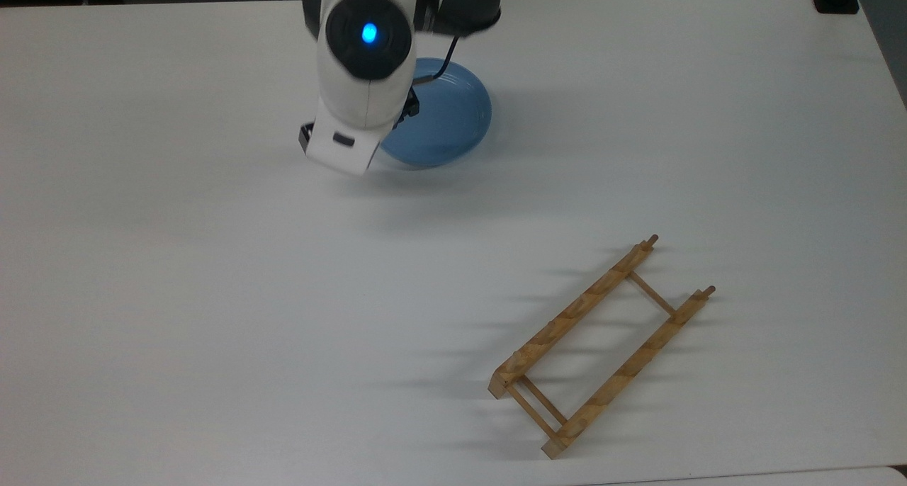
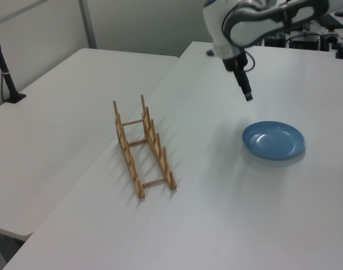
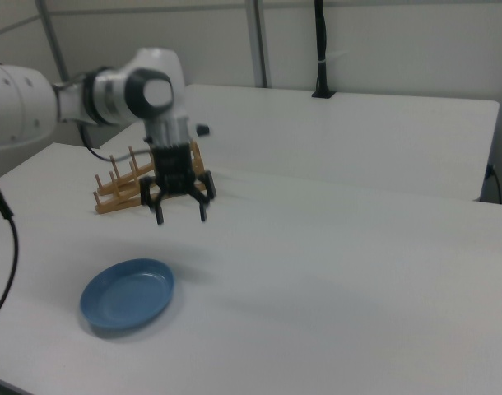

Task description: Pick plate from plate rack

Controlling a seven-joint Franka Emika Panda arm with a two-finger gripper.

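Your gripper [image 3: 181, 214] hangs in the air with its two black fingers [image 3: 159, 216] spread wide and nothing between them, as the right view shows plainly. In the left view the same gripper [image 2: 247, 95] appears edge-on as one dark tip above the table [image 2: 228, 214], clear of the plate [image 2: 272, 140]. The plate [image 1: 443, 121] lies flat on the white table [image 1: 177, 295], right side up, and in the top view your arm's white housing covers its left edge. The plate rack [image 1: 601, 346] stands well apart from the plate, toward the top view's lower right, its pegs holding nothing. In the right view the plate rack [image 3: 123, 188] sits behind the gripper, partly hidden, while the plate [image 3: 127, 294] lies nearer the camera.
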